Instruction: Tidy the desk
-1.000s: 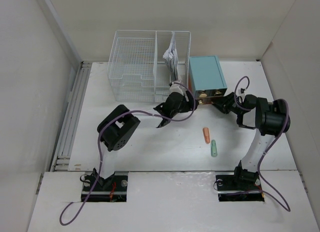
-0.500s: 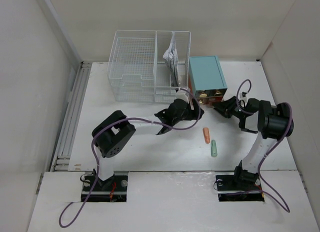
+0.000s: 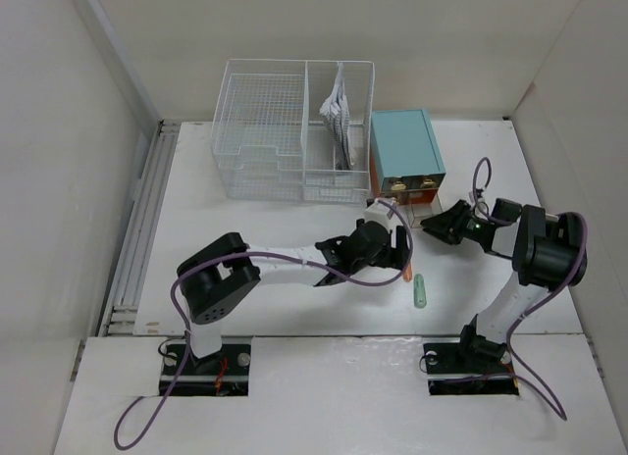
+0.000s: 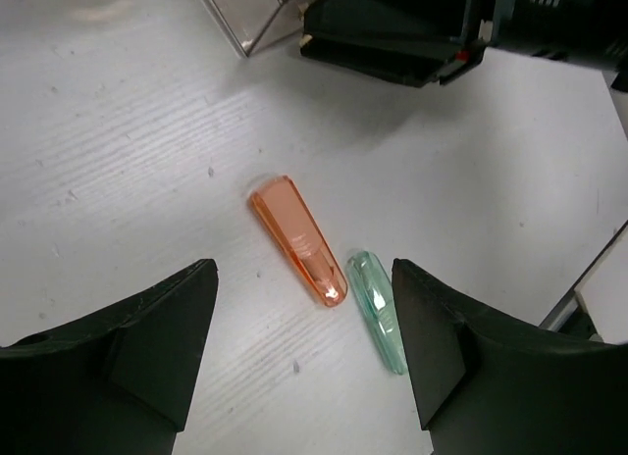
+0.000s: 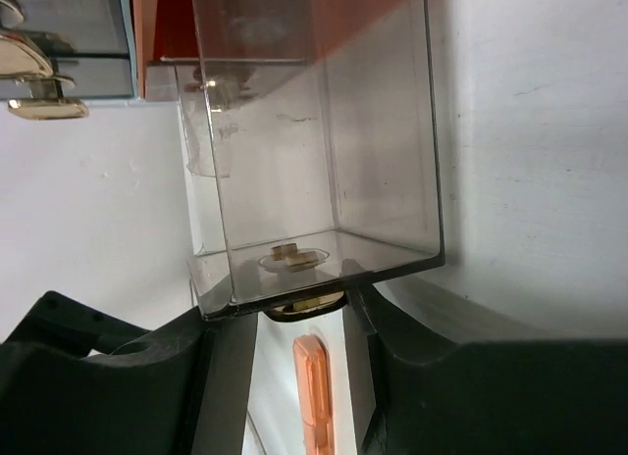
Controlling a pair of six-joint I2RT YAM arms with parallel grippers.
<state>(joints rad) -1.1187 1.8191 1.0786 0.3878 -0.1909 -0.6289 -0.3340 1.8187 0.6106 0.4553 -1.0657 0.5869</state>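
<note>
The white desk (image 3: 285,303) holds an orange pen-like piece (image 4: 297,237) and a green one (image 4: 378,310) lying side by side; the green one also shows in the top view (image 3: 420,291). My left gripper (image 4: 302,278) is open and empty, hovering right above them, jaws on either side of both (image 3: 396,251). My right gripper (image 5: 304,323) is shut on the gold knob (image 5: 305,306) of a clear drawer (image 5: 314,131), which is pulled out from the teal drawer box (image 3: 404,149). In the top view the right gripper (image 3: 433,224) is just in front of the box.
A white wire-mesh basket (image 3: 294,131) with a striped cloth stands at the back, left of the teal box. A grooved rail (image 3: 137,229) runs along the desk's left edge. The two arms' grippers are close together near the drawer.
My left arm swung from the basket front rightwards and towards me, ending over the two pens. My right gripper drew back from the teal box, pulling the clear drawer out.
</note>
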